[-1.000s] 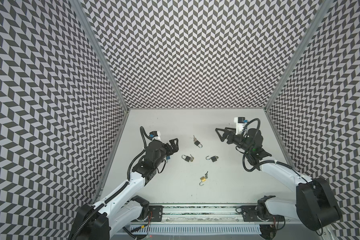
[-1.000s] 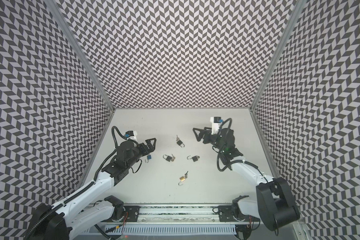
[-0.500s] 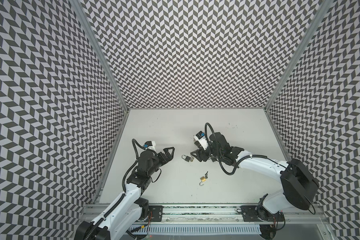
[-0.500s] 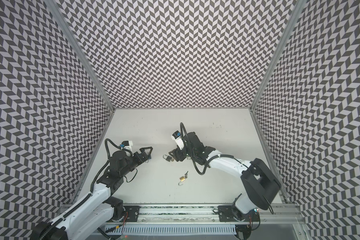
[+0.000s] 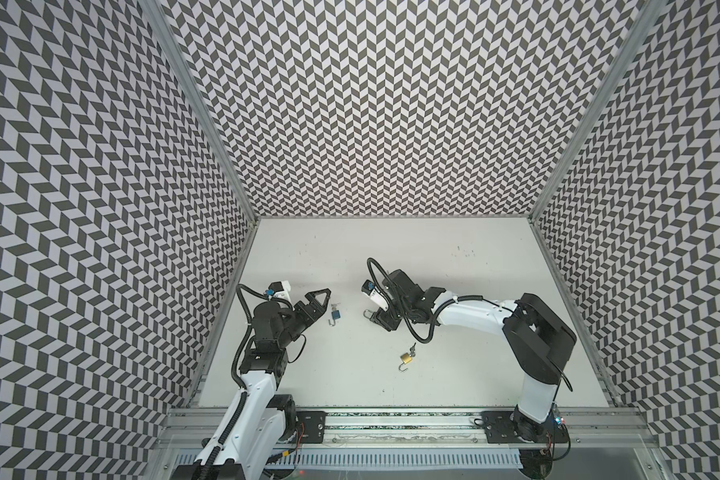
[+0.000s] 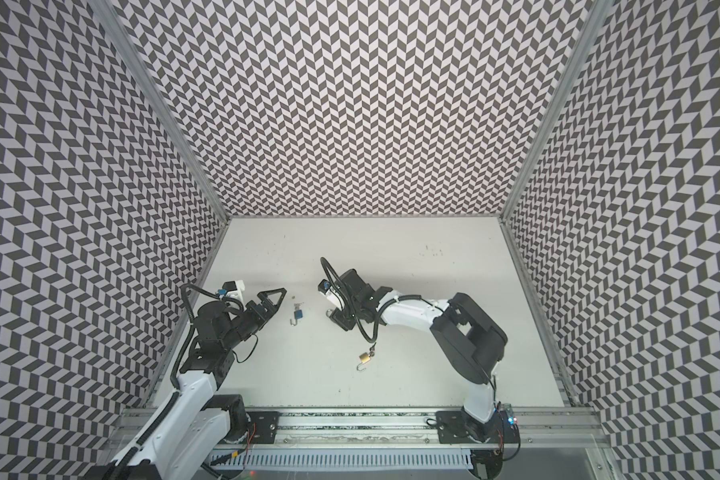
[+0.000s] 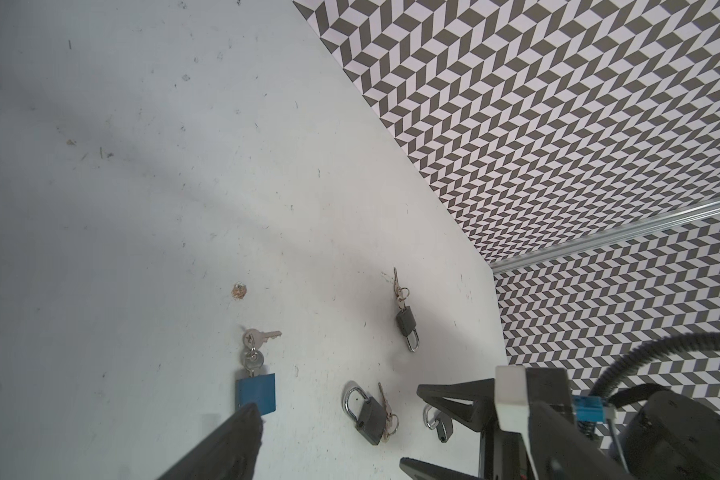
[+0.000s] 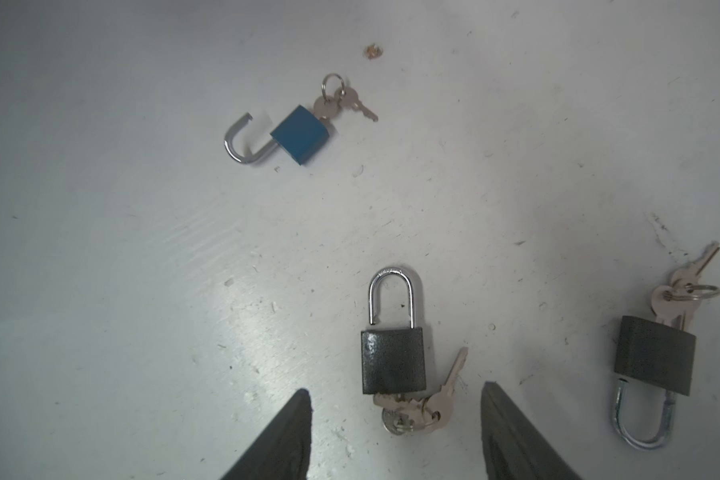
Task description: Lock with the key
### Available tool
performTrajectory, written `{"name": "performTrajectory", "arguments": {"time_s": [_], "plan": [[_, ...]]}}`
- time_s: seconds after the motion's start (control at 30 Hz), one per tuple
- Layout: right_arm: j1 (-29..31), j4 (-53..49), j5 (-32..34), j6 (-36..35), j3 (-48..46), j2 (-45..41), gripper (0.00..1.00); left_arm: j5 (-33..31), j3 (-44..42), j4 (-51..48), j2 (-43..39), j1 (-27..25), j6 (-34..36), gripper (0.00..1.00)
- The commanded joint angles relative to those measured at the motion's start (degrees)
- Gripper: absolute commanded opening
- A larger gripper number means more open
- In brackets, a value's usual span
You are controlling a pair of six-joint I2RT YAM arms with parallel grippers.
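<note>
My left claw (image 5: 326, 308) hangs wide open, one matte fingertip (image 7: 242, 428) just beside the blue padlock (image 8: 300, 134), a smooth painted block, steel hook swung open, two keys on a ring. My right claw (image 8: 395, 392) stands open, its tips either side of the keys (image 8: 412, 409) of a grainy black padlock (image 8: 393, 361); a second black padlock (image 8: 653, 357) lies beside it. The left wrist view shows three black ones, the right wrist view two. Only the top views show the single brass padlock (image 5: 406, 357) on the scuffed white desk (image 5: 391, 257).
</note>
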Motion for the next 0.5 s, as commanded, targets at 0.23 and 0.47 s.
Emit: {"name": "performTrajectory", "arguments": {"time_s": [0.23,0.47], "plan": [[2.2,-2.0,2.0,-3.0,6.3,5.5,0.62,3.8,-0.6,1.2,0.3,2.1,1.6,1.0],[2.3,-2.7,2.0,-2.9,7.1,7.1,0.61,4.3,-0.3,0.7,0.3,2.4,2.2,0.99]]}}
